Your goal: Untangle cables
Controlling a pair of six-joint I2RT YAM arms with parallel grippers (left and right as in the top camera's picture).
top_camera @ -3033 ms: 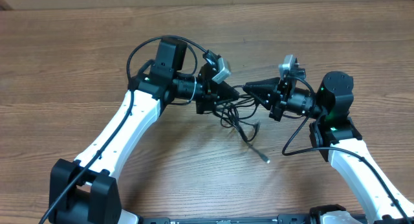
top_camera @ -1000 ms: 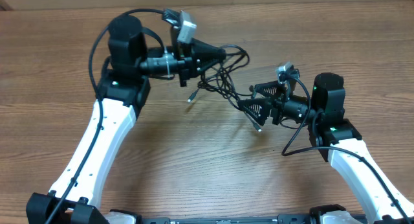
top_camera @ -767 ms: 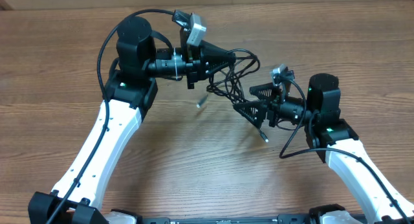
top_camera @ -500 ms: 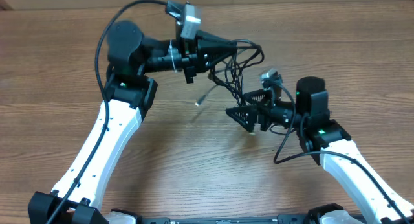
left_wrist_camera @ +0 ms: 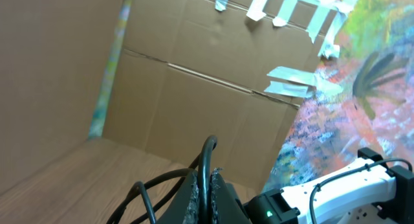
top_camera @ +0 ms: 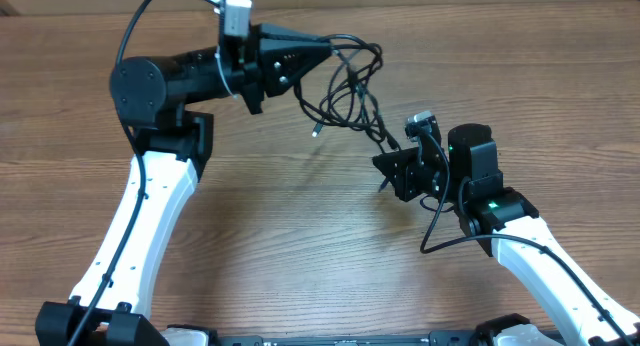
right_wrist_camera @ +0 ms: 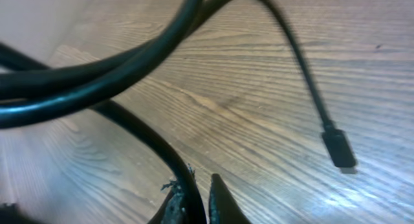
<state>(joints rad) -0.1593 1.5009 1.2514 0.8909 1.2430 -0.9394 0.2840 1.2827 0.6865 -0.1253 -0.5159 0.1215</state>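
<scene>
- Overhead, left: the left gripper (top_camera: pixel 326 48) sits further up the table (top_camera: pixel 300 246) and further left than half a second ago, with its jaws clamped on the top end of the cables (top_camera: pixel 352 81)
- Overhead, middle: the cables are now slung as a loose tangle of loops slanting down to the right between the two grippers. One free plug (top_camera: pixel 316 130) dangles under the left side of the bundle, higher in the frame than before
- Overhead, right: the right gripper (top_camera: pixel 386 164) was spread wide half a second ago and has drawn its jaws together on the lower end of the tangle
- Left wrist view adds what overhead cannot: a cable loop (left_wrist_camera: pixel 208 156) rises from between the closed fingers (left_wrist_camera: pixel 194 195), a cardboard wall (left_wrist_camera: pixel 194 88) stands behind, and the right arm (left_wrist_camera: pixel 336 185) is low at the right
- Right wrist view alone shows the pinch up close: one strand (right_wrist_camera: pixel 162 156) runs down between the fingertips (right_wrist_camera: pixel 218 197), more strands cross above it, and a second plug (right_wrist_camera: pixel 338 148) hangs near the wood grain, its shadow just below
</scene>
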